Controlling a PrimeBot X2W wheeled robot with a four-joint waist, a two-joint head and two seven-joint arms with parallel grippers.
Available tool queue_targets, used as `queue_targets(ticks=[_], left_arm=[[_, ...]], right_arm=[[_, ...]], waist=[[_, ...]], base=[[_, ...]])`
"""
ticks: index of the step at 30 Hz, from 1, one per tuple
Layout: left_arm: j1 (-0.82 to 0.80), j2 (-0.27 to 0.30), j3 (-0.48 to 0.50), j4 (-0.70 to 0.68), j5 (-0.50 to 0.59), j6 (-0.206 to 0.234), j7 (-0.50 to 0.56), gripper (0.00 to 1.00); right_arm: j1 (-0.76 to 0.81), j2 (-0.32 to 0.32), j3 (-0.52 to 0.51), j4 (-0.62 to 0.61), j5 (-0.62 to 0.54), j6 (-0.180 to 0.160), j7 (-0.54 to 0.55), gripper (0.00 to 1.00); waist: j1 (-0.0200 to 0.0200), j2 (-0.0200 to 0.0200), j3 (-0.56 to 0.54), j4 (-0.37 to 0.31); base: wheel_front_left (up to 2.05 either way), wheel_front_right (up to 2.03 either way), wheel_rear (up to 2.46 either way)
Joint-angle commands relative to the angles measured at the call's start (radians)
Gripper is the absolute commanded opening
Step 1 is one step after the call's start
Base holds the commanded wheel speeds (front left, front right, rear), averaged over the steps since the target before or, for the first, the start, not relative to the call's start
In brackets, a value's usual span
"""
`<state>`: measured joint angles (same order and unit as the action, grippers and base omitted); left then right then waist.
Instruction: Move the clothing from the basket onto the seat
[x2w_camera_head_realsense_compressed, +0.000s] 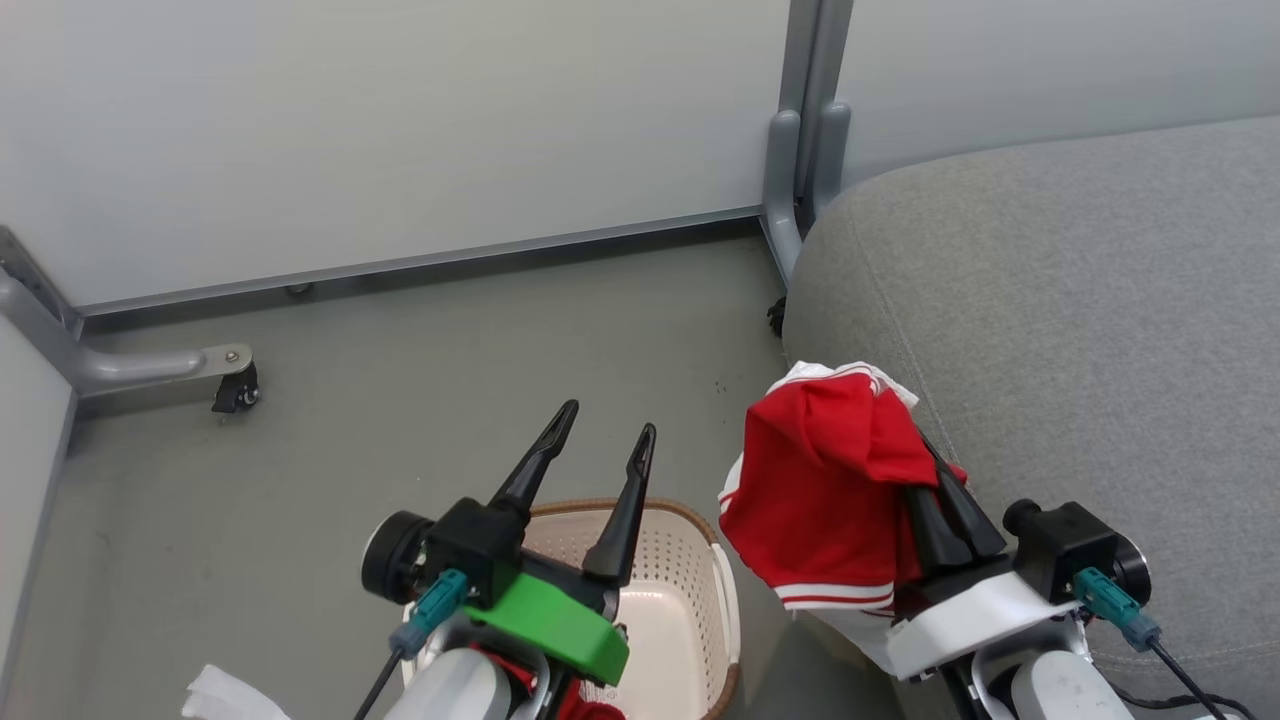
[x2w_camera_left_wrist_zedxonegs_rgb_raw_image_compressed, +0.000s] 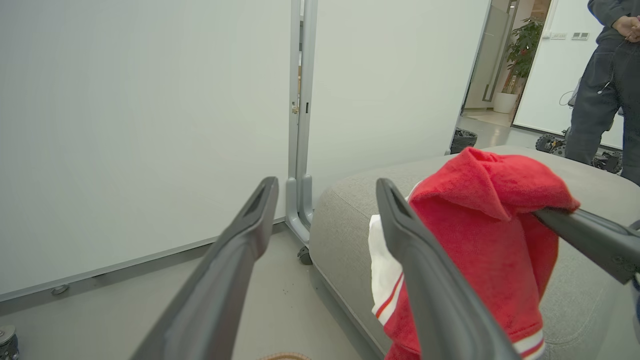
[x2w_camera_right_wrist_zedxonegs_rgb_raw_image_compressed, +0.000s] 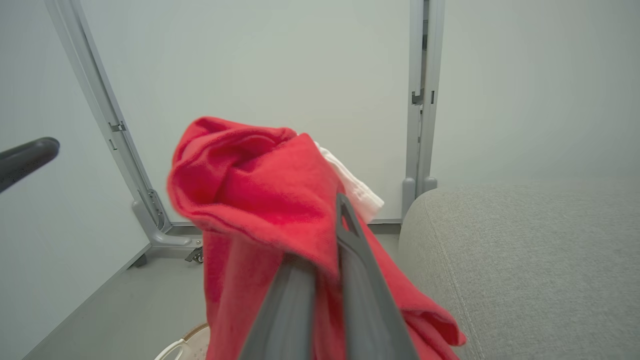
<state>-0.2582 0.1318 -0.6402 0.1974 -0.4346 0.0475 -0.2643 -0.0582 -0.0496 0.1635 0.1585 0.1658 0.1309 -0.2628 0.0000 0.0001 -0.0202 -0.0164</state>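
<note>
Right gripper (x2w_camera_head_realsense_compressed: 945, 500), two long dark fingers, is clenched on a bright-red fabric garment with white striped trim (x2w_camera_head_realsense_compressed: 820, 470). The cloth is bunched over the fingertips and the rest hangs below them. Garment is up in the air, clear of the cream-white perforated plastic basket with brown rim (x2w_camera_head_realsense_compressed: 690, 590). It sits at the near-left edge of the large grey woven-fabric seat cushion (x2w_camera_head_realsense_compressed: 1080, 300), partly over the cushion's rounded corner and partly over the floor gap between basket and seat. Cannot tell whether the hanging hem touches the cushion's side. Left gripper (x2w_camera_head_realsense_compressed: 609, 420) is released, fingers spread, nothing between them, poised above the basket. Under the left forearm a patch of red fabric (x2w_camera_head_realsense_compressed: 595, 712) shows low in the basket, likely the second garment. Judgement: first garment is out of the basket and at the seat's edge but not yet laid down. It needs bringing further over the cushion, then letting go. Second piece untouched. Well under halfway.
</note>
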Motion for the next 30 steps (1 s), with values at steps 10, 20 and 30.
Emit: queue_targets(ticks=[10,20,30], left_arm=[[0.180,0.002,0.159,-0.102,0.114,-0.020,0.000,1.00],[0.275,-0.009,0.244,-0.156,0.216,-0.051,0.000,1.00],[0.260,0.000,0.273,-0.165,0.304,-0.095,0.000,1.00]], right_arm=[[0.030,-0.002,-0.022,-0.096,-0.029,0.000,-0.003,0.00],[0.070,-0.002,-0.066,-0.201,0.005,0.000,-0.003,0.00],[0.093,-0.001,-0.093,-0.259,0.011,0.000,-0.003,0.00]], waist=[[0.0000,-0.0001,0.031,-0.115],[0.0000,-0.0001,0.096,-0.285],[0.0000,-0.0001,0.189,-0.388]], base=[[0.00,0.00,0.00],[0.00,0.00,0.00],[0.00,0.00,0.00]])
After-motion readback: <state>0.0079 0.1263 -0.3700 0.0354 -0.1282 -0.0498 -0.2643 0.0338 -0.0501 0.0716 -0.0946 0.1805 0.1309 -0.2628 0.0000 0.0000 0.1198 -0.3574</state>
